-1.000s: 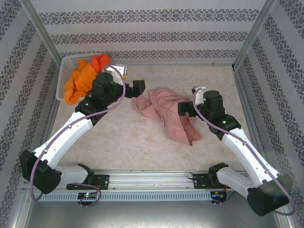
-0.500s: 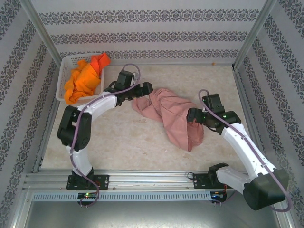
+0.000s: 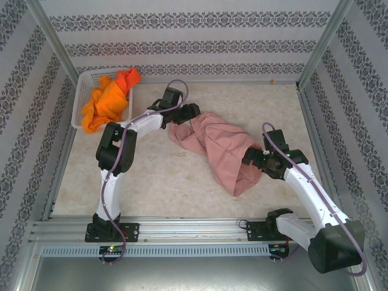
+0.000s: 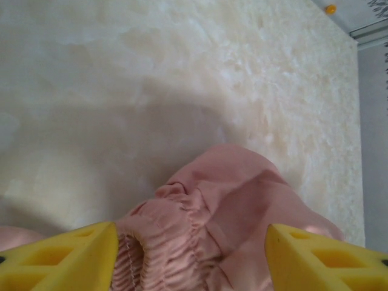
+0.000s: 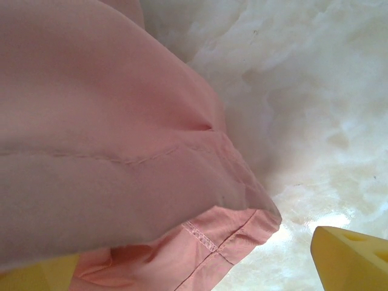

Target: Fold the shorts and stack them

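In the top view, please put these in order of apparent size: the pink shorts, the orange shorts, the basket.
1. Pink shorts.
2. Basket and orange shorts: about alike, as the shorts nearly fill it; not ranked.

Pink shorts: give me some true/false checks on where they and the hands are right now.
1. The pink shorts lie on the table, outside the basket. True.
2. The orange shorts are spread flat mid-table. False: they sit bunched in the basket at the far left corner.
3. The left hand is at the gathered waistband, which sits between its parted fingers. True.
4. The right hand hovers over the basket. False: it is at the near right end of the pink shorts, open, by a hemmed leg edge.
5. The pink shorts are neatly folded. False: they lie crumpled and unfolded.
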